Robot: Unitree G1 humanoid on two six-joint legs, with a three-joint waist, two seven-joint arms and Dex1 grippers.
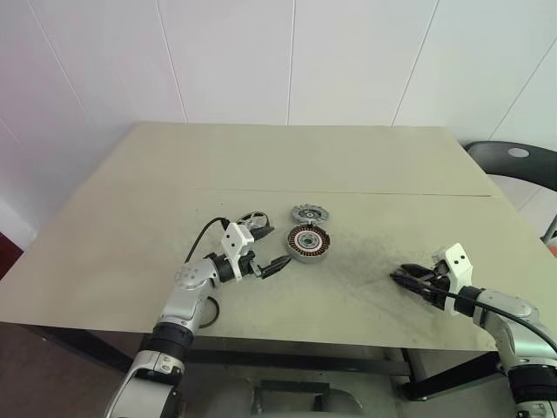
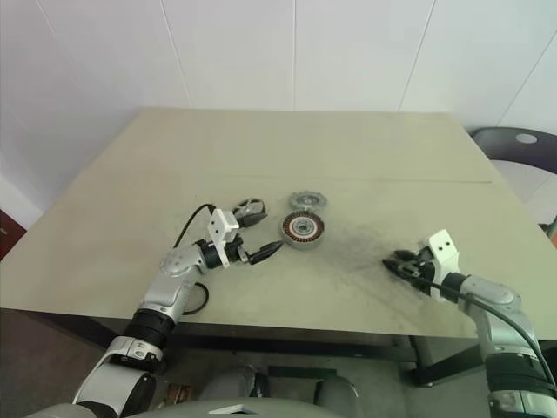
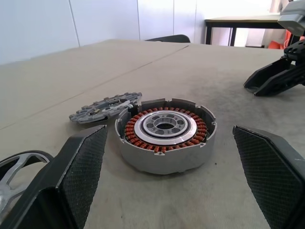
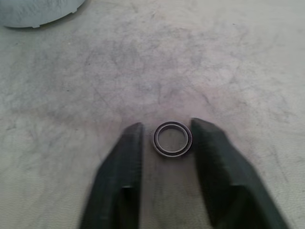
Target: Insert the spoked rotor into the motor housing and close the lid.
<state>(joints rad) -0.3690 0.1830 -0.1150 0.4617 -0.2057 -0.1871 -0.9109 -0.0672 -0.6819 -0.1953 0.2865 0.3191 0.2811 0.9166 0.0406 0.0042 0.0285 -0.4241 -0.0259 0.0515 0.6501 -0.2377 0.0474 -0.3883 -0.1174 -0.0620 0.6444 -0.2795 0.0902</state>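
With the motor housing (image 1: 310,243) just right of the wide-spread left gripper (image 1: 277,264), spoked rotor (image 1: 306,212) beyond it; right gripper (image 4: 164,138) far off, narrowed around a small ring (image 4: 172,139).

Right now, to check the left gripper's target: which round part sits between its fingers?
The motor housing, the one with copper windings. The spoked rotor lies behind; the lid is directly behind the housing.

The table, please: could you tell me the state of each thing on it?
Motor housing: open, copper windings bare, no lid.
Spoked disc: flat on the table, outside the housing.
Lid: off, on the table.
Small ring: flat on the table.
Left pincer: open, empty.
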